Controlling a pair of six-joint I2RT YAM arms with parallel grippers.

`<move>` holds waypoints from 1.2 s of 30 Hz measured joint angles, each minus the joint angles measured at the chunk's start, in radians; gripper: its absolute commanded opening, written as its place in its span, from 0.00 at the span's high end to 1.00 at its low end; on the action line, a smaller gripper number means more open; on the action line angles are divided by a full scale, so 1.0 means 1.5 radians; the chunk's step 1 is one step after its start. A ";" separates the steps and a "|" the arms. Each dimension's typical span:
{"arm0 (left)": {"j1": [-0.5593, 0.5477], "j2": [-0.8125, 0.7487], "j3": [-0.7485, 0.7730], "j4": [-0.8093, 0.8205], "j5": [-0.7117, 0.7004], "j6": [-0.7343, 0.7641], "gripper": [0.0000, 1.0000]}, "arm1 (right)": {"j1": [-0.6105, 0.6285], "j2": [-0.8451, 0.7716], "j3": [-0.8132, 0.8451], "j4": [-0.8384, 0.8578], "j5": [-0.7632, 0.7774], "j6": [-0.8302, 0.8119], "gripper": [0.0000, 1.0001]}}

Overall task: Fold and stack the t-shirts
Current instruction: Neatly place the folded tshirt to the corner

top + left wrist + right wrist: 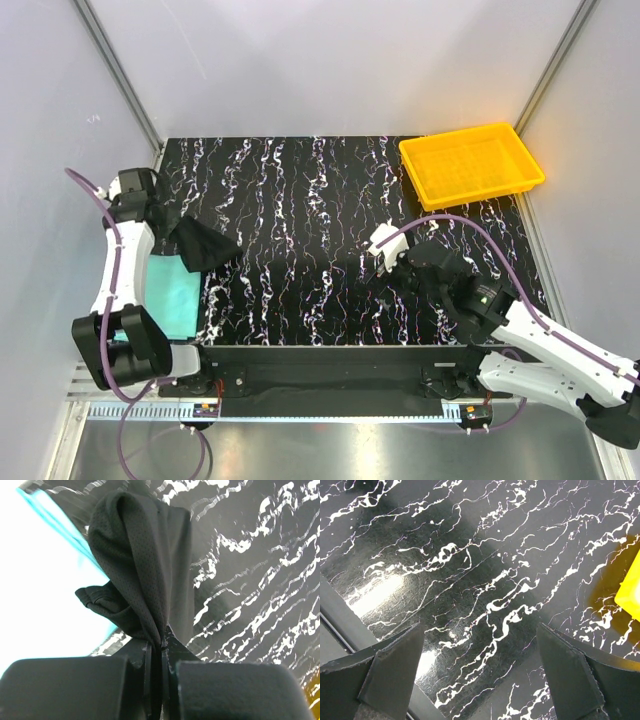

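Black shirt (205, 245) bunched up, pinched tight in left gripper (161, 642) at left edge of table (300, 200). Teal shirt (170, 290) lies flat just beside it. Right gripper (480, 665) fingers spread wide, holding nothing, over mid-table.

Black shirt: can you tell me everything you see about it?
The black shirt is soft cloth dotted with tiny holes, like sports mesh. It is bunched into folds, not flat. The left gripper is shut on one pinch of it, and the rest trails in a crumpled lump at the table's left side, by the teal shirt. Whether it touches the teal one is unclear.
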 measured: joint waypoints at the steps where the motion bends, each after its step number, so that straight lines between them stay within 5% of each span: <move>1: 0.007 -0.004 0.003 -0.005 -0.001 0.004 1.00 | 0.000 0.000 0.000 -0.001 -0.001 0.000 0.00; 23: 0.153 -0.031 0.115 -0.072 0.014 0.132 1.00 | 0.000 -0.007 0.000 -0.012 -0.020 0.000 0.00; 36: 0.184 -0.038 0.065 -0.085 0.040 0.164 1.00 | 0.000 -0.015 0.000 -0.021 -0.020 0.000 0.00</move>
